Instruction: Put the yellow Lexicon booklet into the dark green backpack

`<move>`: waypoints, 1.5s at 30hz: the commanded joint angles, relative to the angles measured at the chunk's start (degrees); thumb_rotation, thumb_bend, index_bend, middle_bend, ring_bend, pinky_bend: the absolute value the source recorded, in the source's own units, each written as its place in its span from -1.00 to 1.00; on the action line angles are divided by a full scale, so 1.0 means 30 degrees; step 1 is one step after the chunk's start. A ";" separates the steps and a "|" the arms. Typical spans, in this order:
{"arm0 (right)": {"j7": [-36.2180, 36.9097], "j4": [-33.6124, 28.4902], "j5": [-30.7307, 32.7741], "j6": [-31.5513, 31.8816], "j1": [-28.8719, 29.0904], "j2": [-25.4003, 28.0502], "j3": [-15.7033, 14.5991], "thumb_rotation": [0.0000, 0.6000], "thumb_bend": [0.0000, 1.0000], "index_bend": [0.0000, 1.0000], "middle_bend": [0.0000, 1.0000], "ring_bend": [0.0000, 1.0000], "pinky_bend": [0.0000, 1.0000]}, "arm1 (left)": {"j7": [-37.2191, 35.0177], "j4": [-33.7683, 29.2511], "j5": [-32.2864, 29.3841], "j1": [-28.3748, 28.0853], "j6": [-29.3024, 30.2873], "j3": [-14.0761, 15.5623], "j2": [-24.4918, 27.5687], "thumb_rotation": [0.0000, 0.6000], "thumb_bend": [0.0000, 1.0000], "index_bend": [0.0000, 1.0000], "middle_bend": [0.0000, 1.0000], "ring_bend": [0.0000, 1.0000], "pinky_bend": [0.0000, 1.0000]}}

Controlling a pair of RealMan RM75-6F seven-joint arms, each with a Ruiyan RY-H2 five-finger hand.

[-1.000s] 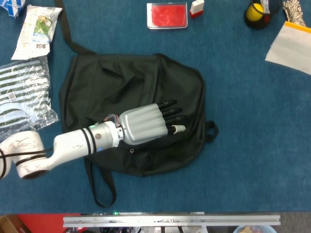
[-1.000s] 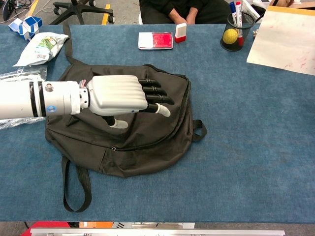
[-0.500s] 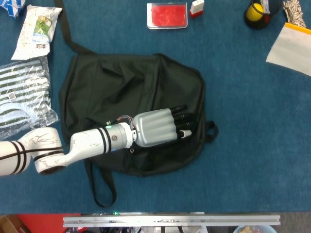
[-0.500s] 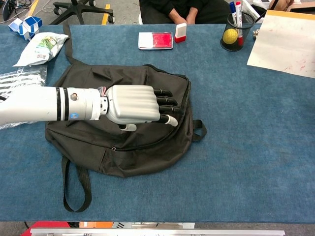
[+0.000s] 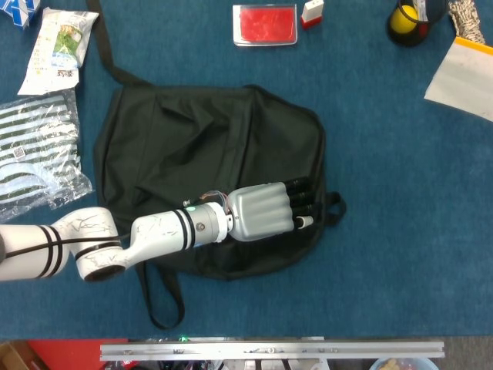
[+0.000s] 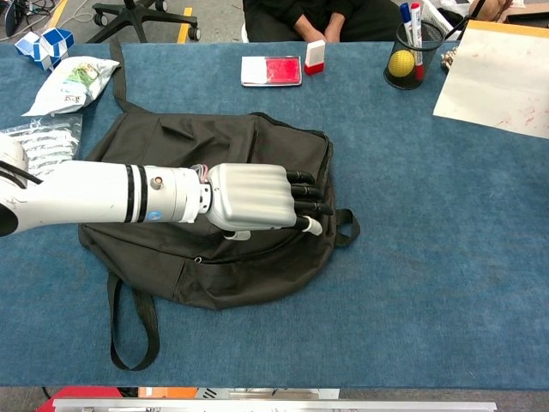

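Head view is showing the left hand (image 5: pixel 266 212) lying palm-down on the dark green backpack (image 5: pixel 192 146), close to the bag's right edge. Its dark fingers (image 5: pixel 300 204) are pointing away from the arm, toward the small loop (image 5: pixel 335 208) on that side of the bag, and they are stretching out fairly straight and close together. Nothing is showing in its grasp; whether the fingertips are pressing the fabric or catching the zipper cannot be told from either view. The chest view is giving the same hand (image 6: pixel 257 197) with its pale back up and a light-tipped thumb (image 6: pixel 310 226) poking out beneath the fingers.

The right hand is not appearing in either view.

The yellow booklet (image 5: pixel 462 68) is lying well beyond the fingertips, far up and to the right, at the edge of the blue surface (image 5: pixel 385 231), its pale cover facing up with a yellow strip along the top.

Behind the hand, past the wrist, a striped plastic bag (image 5: pixel 35 150) is lying beside the backpack, with a snack packet (image 5: pixel 58 46) further up. Above the backpack a red-and-white flat box (image 5: pixel 264 25) is sitting next to a small red-and-white block (image 5: pixel 311 13). A dark cup with a yellow ball (image 5: pixel 406 21) is standing near the booklet. One of the backpack's straps (image 5: pixel 158 297) is trailing below the arm.
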 commanded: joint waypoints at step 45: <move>0.2055 -0.2994 -0.0074 -0.1064 0.0196 0.0930 0.0309 1.00 0.15 0.47 0.25 0.07 0.24 | 0.3173 0.0369 -0.3193 0.3237 0.7309 0.0682 0.0677 1.00 -0.51 0.04 0.04 0.05 0.23</move>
